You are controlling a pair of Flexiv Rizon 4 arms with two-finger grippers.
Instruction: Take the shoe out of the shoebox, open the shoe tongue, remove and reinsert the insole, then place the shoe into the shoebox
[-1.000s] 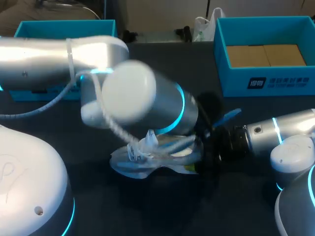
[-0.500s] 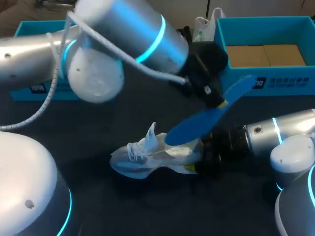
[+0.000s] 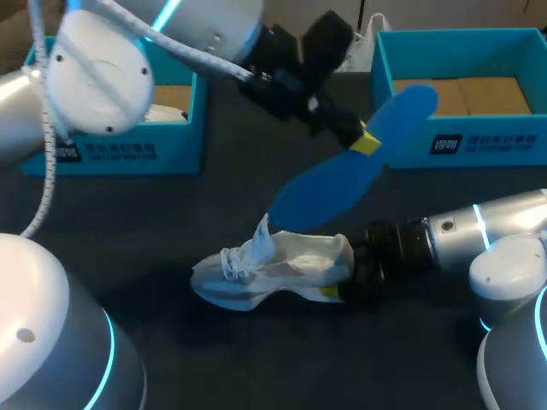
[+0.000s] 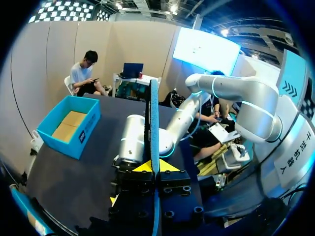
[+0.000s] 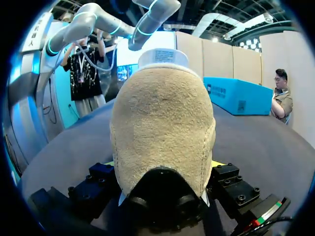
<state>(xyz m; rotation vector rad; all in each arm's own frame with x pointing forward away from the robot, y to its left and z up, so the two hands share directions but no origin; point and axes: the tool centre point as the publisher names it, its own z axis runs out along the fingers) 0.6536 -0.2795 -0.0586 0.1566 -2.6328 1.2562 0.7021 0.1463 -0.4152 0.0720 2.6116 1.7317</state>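
Holding the insole (image 3: 338, 188) in the left gripper (image 3: 365, 142): fingers pinched flat on both faces, near the middle. The left wrist view shows it edge-on between the yellow tips. It slants down in the air, its lower end near the raised tongue of the shoe (image 3: 273, 266); can't tell if they touch.

The shoe sits upright on the table (image 3: 214, 192), toe toward my left side, well apart from both shoeboxes: the right shoebox (image 3: 466, 143) and the left shoebox (image 3: 120, 152). The right gripper (image 3: 346, 272) is clamped on the heel from both sides, and the right wrist view shows the heel filling the gap between its fingers.

Handling, my read:
- Insole: light, thin, probably flexible foam. It looks straight now but likely bends once the tip meets the shoe. The grip point leaves a long free length, so expect buckling on reinsertion. Feed the toe end in first at a shallow angle.
- Shoe: light, soft upper that will crush or twist. The heel is probably the stiffest part, so it's the right place to hold. The tongue needs to stay up or the insole snags.
- Risk: the shoe pivots in the heel clamp when the insole pushes forward.
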